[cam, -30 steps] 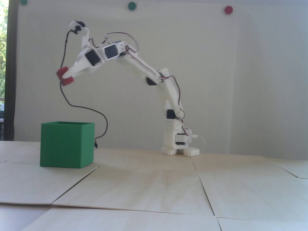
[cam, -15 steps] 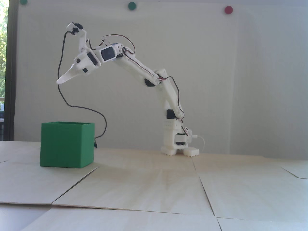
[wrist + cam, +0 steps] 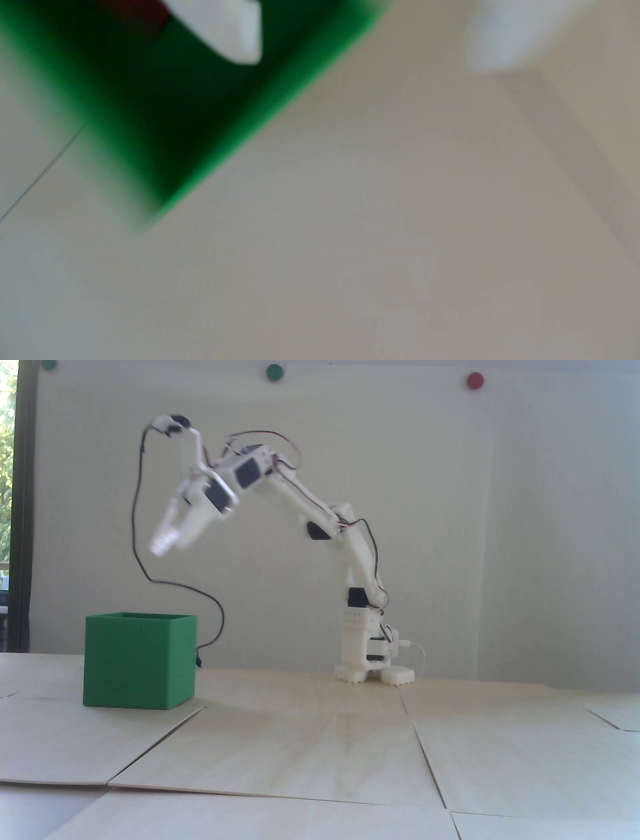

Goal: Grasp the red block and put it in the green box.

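The green box (image 3: 135,665) stands on the wooden table at the left of the fixed view. In the blurred wrist view, the green box (image 3: 166,114) fills the upper left. A dark red patch inside it at the top edge is the red block (image 3: 138,14). The box walls hide the red block in the fixed view. My white gripper (image 3: 167,546) hangs high above the box's right side, tilted downward, blurred by motion. The wrist view has the gripper (image 3: 367,52) open, fingers wide apart with nothing between them: one fingertip (image 3: 235,34) over the box, the other over bare table.
A black cable (image 3: 217,610) droops from the wrist camera down behind the box's right side. The arm's base (image 3: 372,660) stands at mid table against the white wall. Seams between raised plywood panels (image 3: 155,740) cross the table. A dark window frame (image 3: 22,510) borders the left.
A second ago the gripper held the red block above the box. Half a second ago its fingers were empty. Since then it has swung right and tipped further down.
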